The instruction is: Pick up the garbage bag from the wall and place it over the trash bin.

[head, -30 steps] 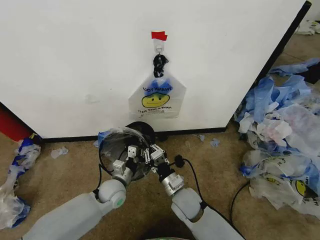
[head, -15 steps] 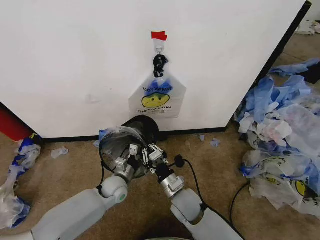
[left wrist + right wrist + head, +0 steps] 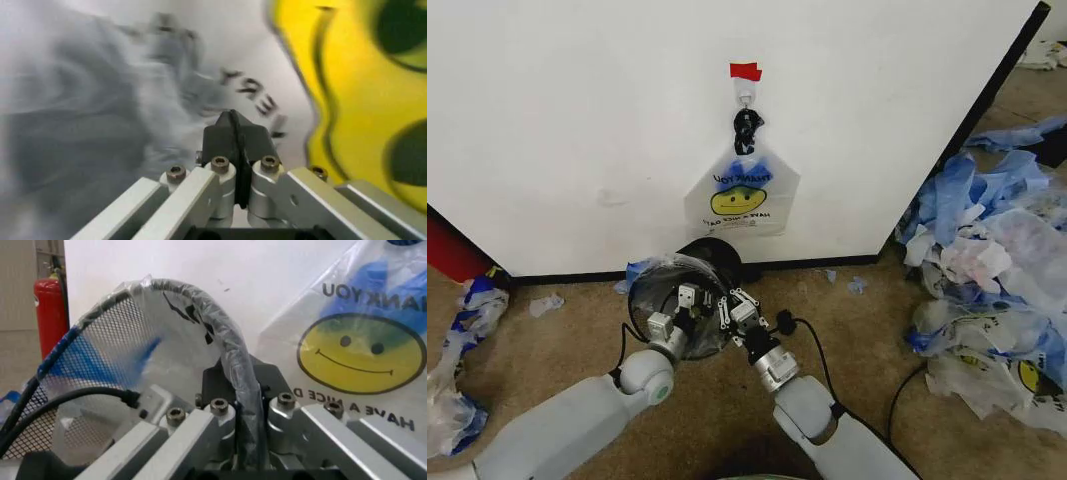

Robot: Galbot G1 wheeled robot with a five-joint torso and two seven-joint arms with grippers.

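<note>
We stand before the wall (image 3: 577,120), a broad white panel with black trim along its foot. From a hook under a strip of red tape (image 3: 745,71) high on the wall hangs a garbage bag (image 3: 741,195), smiley print facing us, flat against the panel and well above both pincers.

At the foot of the wall, just below that hanging bag, sits the trash bin (image 3: 710,262), tipped toward us, with thin clear plastic already stretched over its rim. In our right wrist view the right gripper (image 3: 240,390) has its fingers closed on the plastic-wrapped rim of the bin. The left gripper (image 3: 235,140) has its dark fingertips pressed together, with printed bag film lying right against them; we cannot tell whether any film is caught between them.

Away from the wall, a heap of loose bags (image 3: 992,280) lies on the floor.
</note>
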